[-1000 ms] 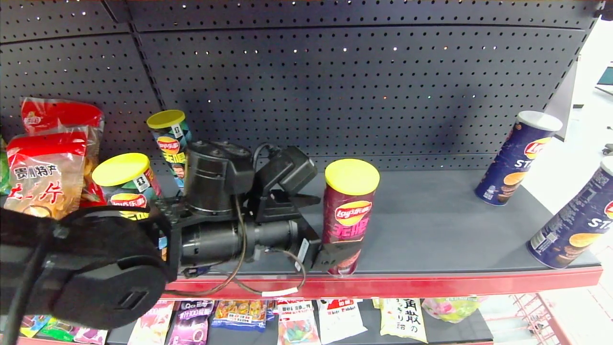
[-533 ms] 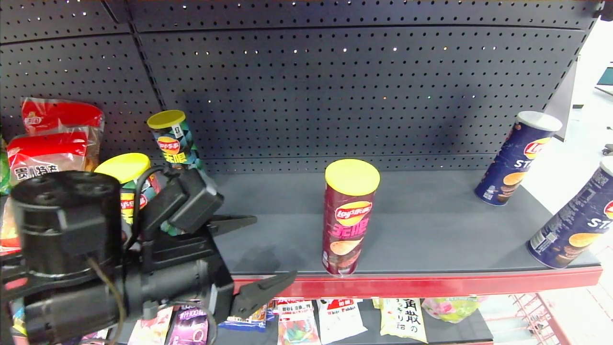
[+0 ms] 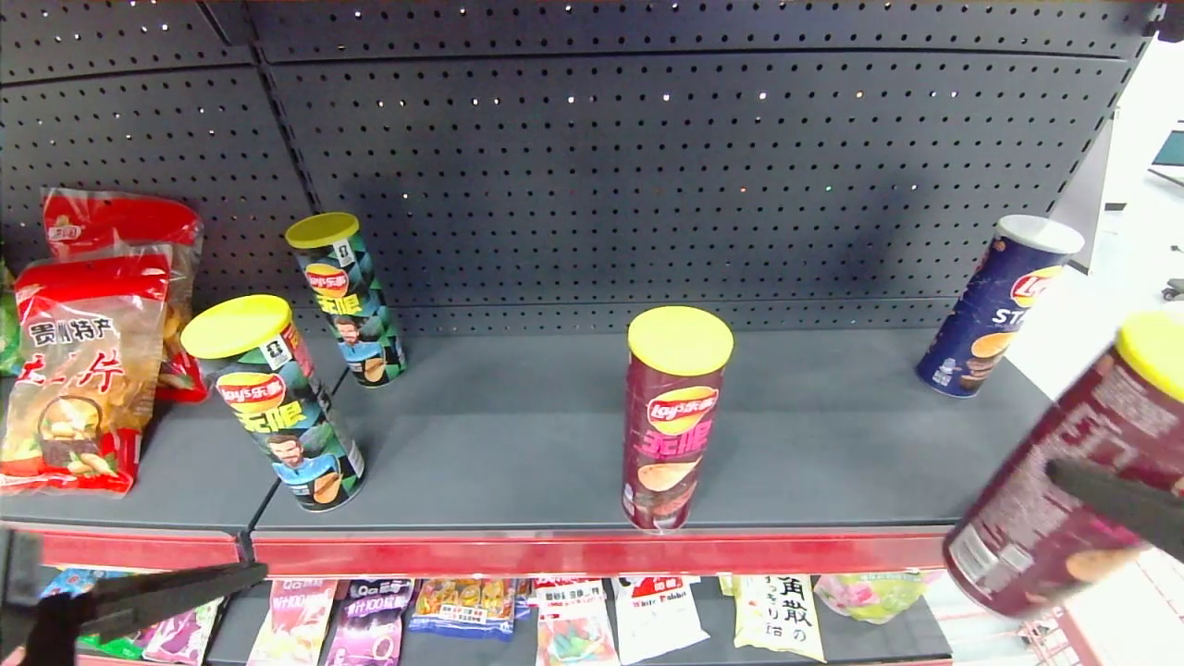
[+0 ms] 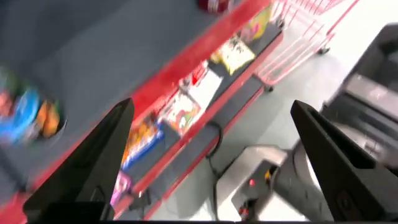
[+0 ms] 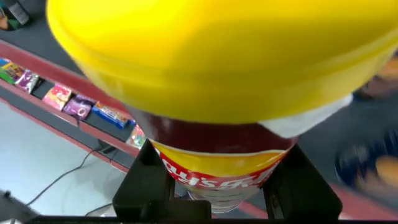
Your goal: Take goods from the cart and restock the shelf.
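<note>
Held can (image 3: 1036, 462): maroon tube with a yellow lid, off to the right of the standing maroon can (image 3: 673, 416) and well apart from it. It is tilted, lid up and outward, in the air in front of the shelf (image 3: 518, 444) rather than on it.
Right gripper (image 5: 221, 193): jaws clamped on the held can's middle, a dark finger on either side. One finger (image 3: 1119, 504) crosses the can's side in the head view.
Left gripper (image 4: 205, 168): jaws wide apart with nothing between them. It is low and far to the left of the standing maroon can, below the level of the shelf's red front lip (image 3: 592, 553).
Standing maroon can: upright, yellow lid on, at the shelf's front edge just behind the red front lip.
Front teal can (image 3: 277, 407): yellow-lidded, left of the standing maroon can, about as near the front.
Rear teal can (image 3: 347, 296): left of the standing maroon can and farther back, by the pegboard (image 3: 647, 185).
Blue can (image 3: 994, 305): white-lidded, right of the standing maroon can and farther back.
Snack bags (image 3: 79, 370): red, far left of the standing maroon can, beyond both teal cans.
Packets (image 3: 573, 620): a row on the lower level, beneath the standing maroon can.
</note>
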Tool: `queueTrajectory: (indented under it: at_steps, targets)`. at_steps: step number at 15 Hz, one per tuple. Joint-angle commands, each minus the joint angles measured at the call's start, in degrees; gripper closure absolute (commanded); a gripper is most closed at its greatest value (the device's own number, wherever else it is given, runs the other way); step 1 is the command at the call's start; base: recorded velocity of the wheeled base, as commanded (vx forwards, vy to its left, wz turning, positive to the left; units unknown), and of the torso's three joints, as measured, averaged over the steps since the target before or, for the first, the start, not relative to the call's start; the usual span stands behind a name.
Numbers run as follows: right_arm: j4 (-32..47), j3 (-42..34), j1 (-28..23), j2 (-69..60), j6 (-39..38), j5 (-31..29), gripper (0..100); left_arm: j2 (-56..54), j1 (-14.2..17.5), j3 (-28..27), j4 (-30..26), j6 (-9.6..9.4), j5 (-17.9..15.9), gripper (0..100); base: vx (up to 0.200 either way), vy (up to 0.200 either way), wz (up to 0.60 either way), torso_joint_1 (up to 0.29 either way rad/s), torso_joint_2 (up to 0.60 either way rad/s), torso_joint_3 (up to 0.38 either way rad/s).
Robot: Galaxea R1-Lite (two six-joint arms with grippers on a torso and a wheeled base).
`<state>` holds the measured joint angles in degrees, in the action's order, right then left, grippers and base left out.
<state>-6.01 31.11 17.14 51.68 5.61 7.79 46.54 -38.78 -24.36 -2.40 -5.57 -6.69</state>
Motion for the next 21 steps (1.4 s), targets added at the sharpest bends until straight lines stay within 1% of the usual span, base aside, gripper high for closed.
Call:
queueTrajectory:
  at_steps: [1,3,4,5,6,7,8,12,16,21]
  targets:
    - [-10.6,10.8,3.6,23.3,0.5,1.7,100,-10.8,0.0,0.4,-5.1,-0.32,1.3,0,0.000,0.000,0.00,0.000,0.00,0.000]
    - [-18.5,14.2,3.6,31.6,1.1,5.7,100,-11.3,0.0,0.3,-5.3,-0.32,3.7,0,0.000,0.000,0.00,0.000,0.00,0.000]
    - [-19.7,15.1,3.6,33.5,1.3,6.2,100,-11.3,0.0,0.3,-5.3,-0.32,4.0,0,0.000,0.000,0.00,0.000,0.00,0.000]
    - [-20.4,18.9,3.6,38.2,2.1,6.4,100,-11.3,0.0,0.3,-5.3,-0.32,4.6,0,0.000,0.000,0.00,0.000,0.00,0.000]
    - [-20.4,19.2,3.6,38.5,2.2,6.4,100,-11.3,0.0,0.3,-5.3,-0.32,4.7,0,0.000,0.000,0.00,0.000,0.00,0.000]
    - [-20.4,24.5,4.0,43.5,2.2,6.4,100,-11.3,0.0,0.4,-5.4,-0.32,6.0,0,0.000,0.000,0.00,0.000,0.00,0.000]
    - [-20.4,27.4,4.3,46.2,2.1,6.4,100,-11.3,0.0,0.5,-5.4,-0.32,6.3,0,0.000,0.000,0.00,0.000,0.00,0.000]
    - [-20.4,35.1,4.4,54.5,2.2,7.5,100,-11.2,0.0,1.2,-5.6,-0.32,6.8,0,0.000,0.000,0.00,0.000,0.00,0.000]
    - [-20.4,38.5,5.9,58.1,2.0,7.2,100,-11.3,0.0,1.2,-6.7,-0.32,7.7,0,0.000,0.000,0.00,0.000,0.00,0.000]
    - [-20.4,42.2,7.1,61.4,1.9,7.2,100,-12.0,0.1,1.2,-7.4,-0.32,7.8,0,0.000,0.000,0.00,0.000,0.00,0.000]
